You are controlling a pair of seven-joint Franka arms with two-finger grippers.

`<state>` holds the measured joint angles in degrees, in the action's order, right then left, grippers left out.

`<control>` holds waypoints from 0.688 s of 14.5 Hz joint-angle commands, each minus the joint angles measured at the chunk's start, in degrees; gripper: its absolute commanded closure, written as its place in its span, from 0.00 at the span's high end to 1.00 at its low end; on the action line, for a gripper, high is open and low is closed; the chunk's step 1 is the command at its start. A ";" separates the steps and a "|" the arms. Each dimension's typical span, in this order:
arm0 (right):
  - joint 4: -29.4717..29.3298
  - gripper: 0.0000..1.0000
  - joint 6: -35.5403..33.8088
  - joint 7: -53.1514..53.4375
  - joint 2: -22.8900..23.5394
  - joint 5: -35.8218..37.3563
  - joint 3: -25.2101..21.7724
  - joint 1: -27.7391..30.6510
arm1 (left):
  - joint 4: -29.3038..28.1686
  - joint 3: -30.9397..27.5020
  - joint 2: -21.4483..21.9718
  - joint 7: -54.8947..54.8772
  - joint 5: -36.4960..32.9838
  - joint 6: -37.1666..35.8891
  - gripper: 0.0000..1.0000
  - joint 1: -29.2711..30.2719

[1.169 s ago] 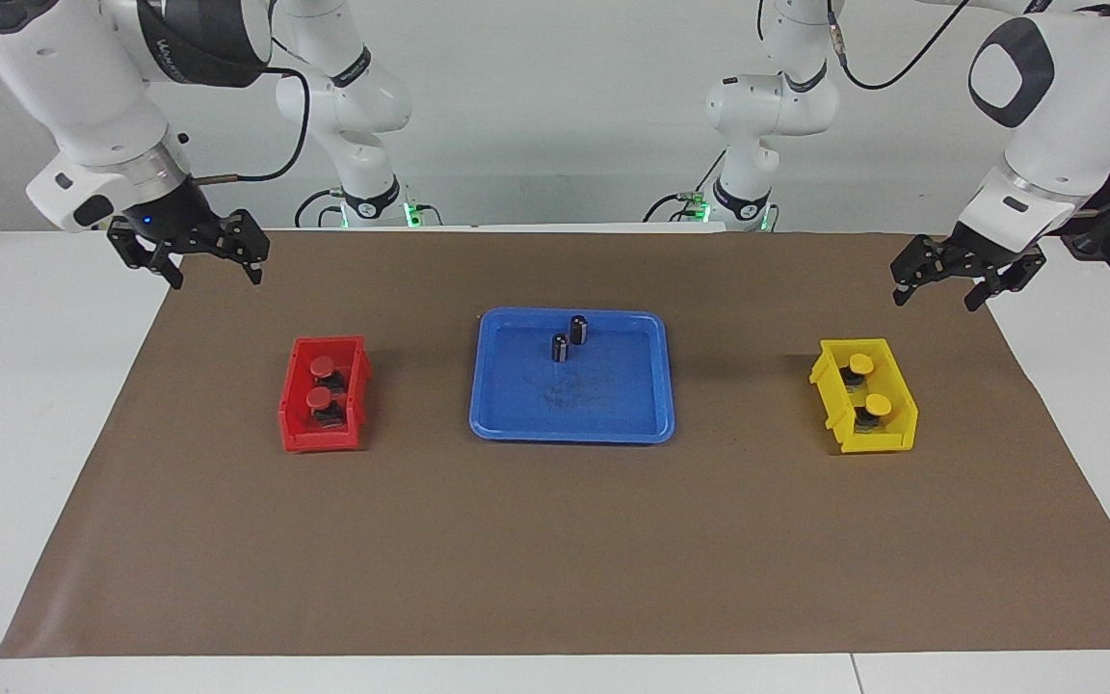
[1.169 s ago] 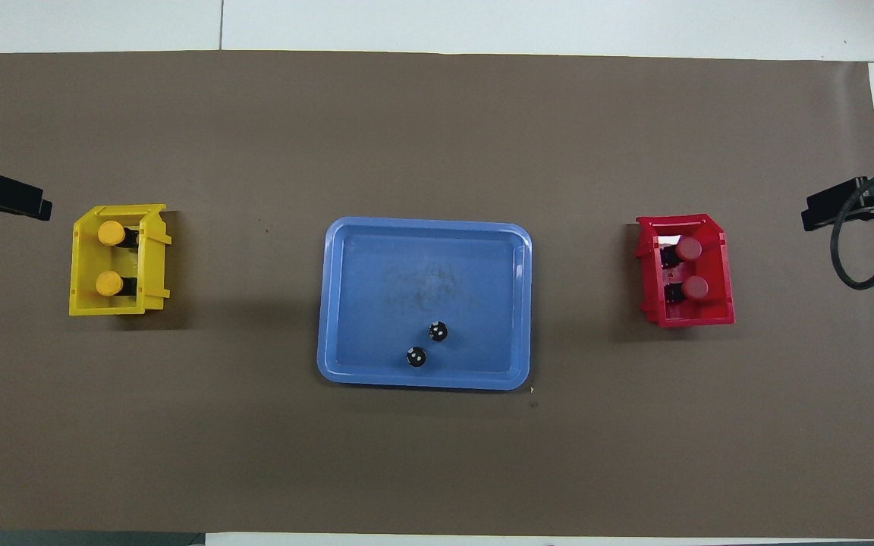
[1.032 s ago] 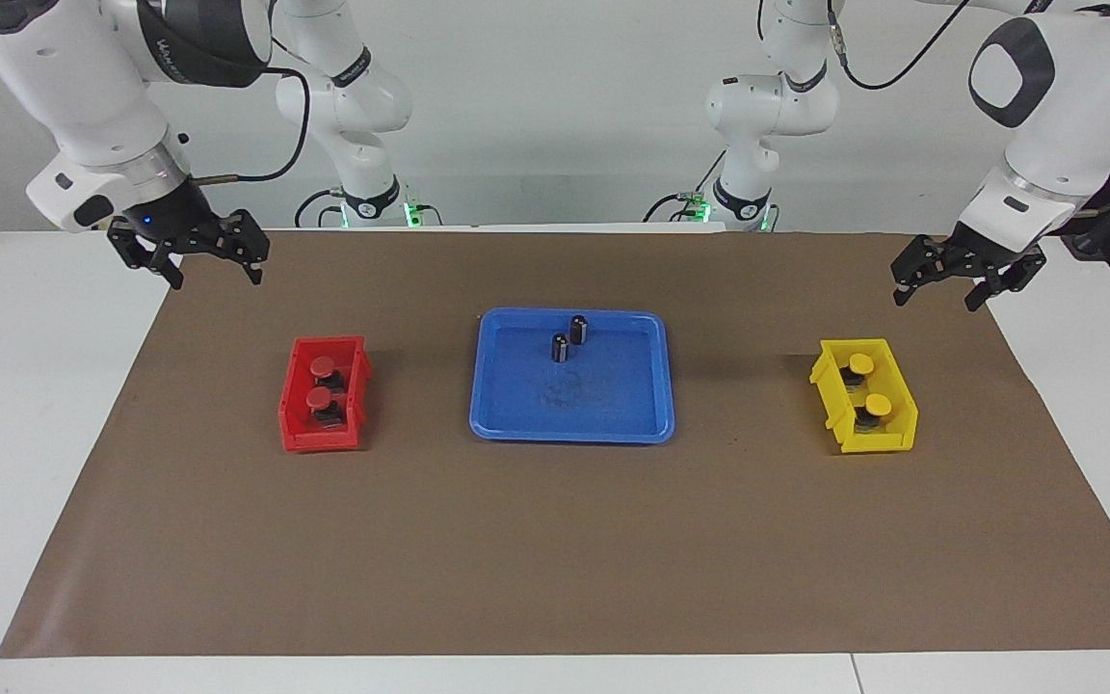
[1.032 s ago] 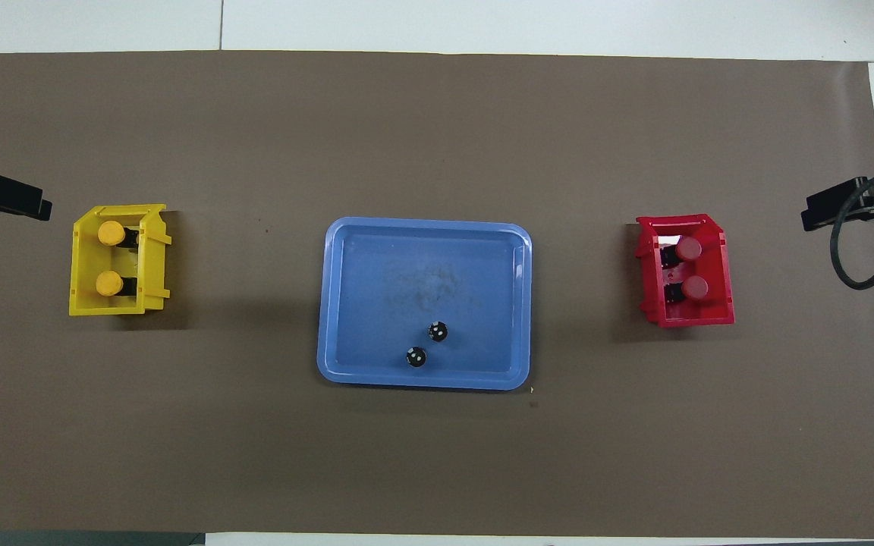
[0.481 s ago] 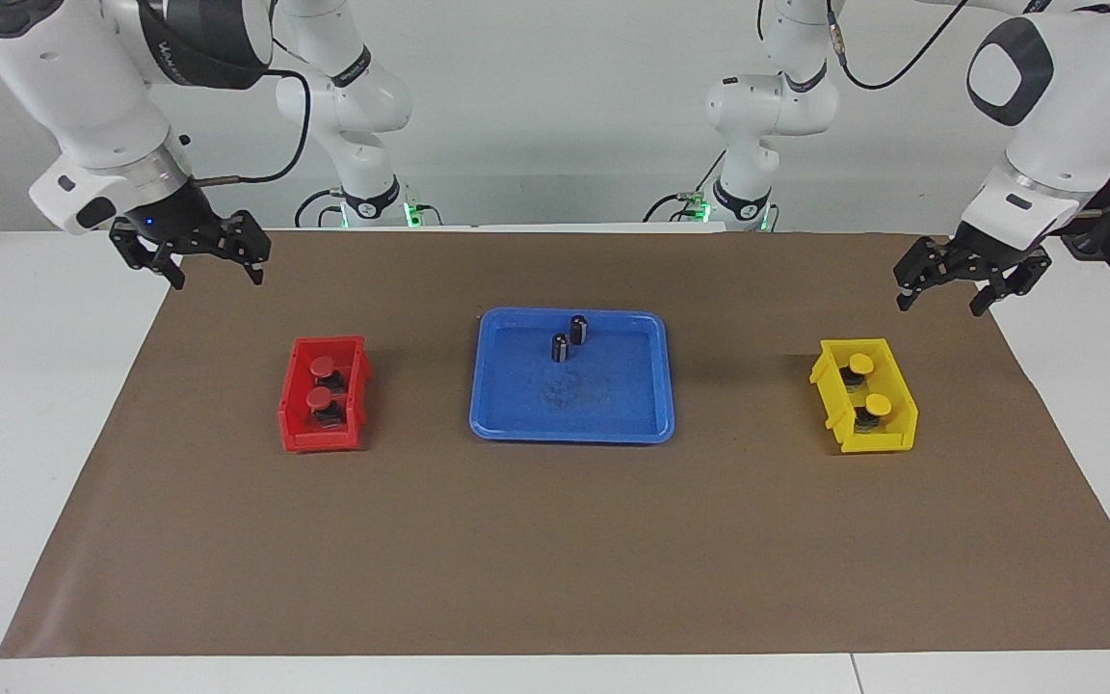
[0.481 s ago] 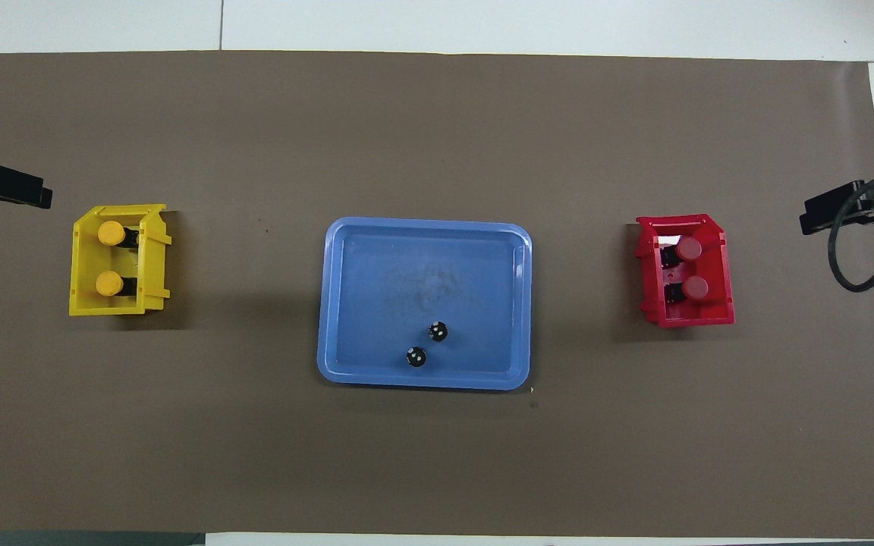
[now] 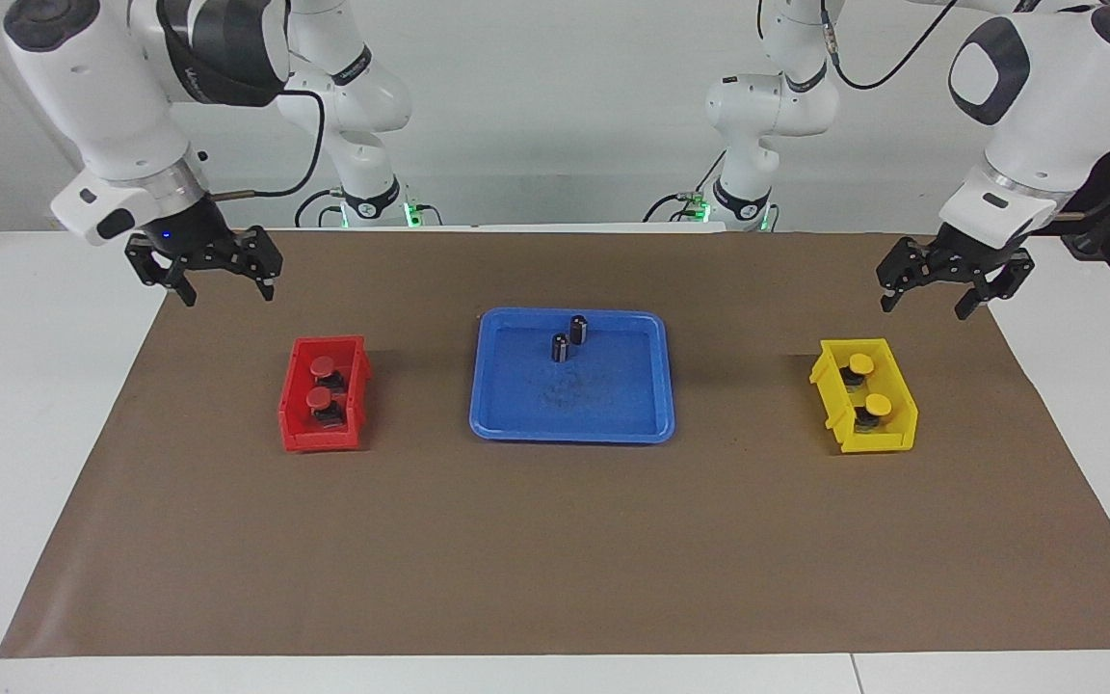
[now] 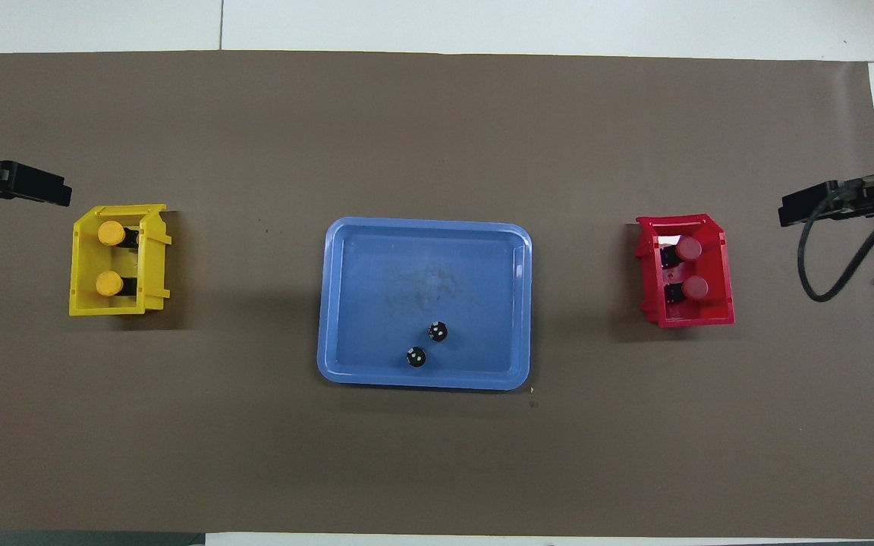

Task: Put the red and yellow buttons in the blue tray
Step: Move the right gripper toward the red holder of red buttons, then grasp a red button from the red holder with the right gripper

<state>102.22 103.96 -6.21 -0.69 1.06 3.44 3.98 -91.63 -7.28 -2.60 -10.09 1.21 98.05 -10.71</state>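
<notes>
About midway between the mat's near and far edges, the right arm's black two-finger gripper (image 7: 203,273) hangs in the air over the brown paper mat (image 7: 555,540) near its side edge, its fingers spread apart and holding nothing; at the other end the left arm's black two-finger gripper (image 7: 948,283) hangs over the mat's edge the same way, splayed and empty; in the middle sits the shallow rectangular blue plastic tray (image 7: 647,424) with rounded corners, and two small dark capless cylinders (image 7: 569,337) stand upright in it, close together in the part nearest the robots, apart from each other; toward the right arm's end of the table, well apart from the tray, the small red plastic bin (image 7: 297,424) holds the two round red-capped push buttons (image 7: 322,381) on dark bases, one farther from the robots than the other; toward the left arm's end the small yellow plastic bin (image 7: 834,405) holds the two round yellow-capped push buttons (image 7: 869,384) likewise; none of the four is in the tray
</notes>
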 commanded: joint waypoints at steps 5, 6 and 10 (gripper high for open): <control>15.71 0.88 20.98 -0.12 2.43 -2.64 0.16 0.15 | -1.18 -0.71 0.67 -0.11 -0.16 2.94 1.00 0.43; 16.25 0.85 23.20 0.14 3.66 -3.42 0.07 -0.20 | -1.18 -0.89 0.76 -0.02 -0.16 2.59 1.00 0.52; 16.43 0.78 26.73 1.20 7.27 -4.93 0.07 -1.35 | -1.45 -0.98 0.85 -0.02 -0.16 2.94 1.00 0.52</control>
<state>118.07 129.23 -5.49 5.62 -2.42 3.45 2.68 -91.81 -8.00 -2.61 -10.09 1.21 99.80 -10.13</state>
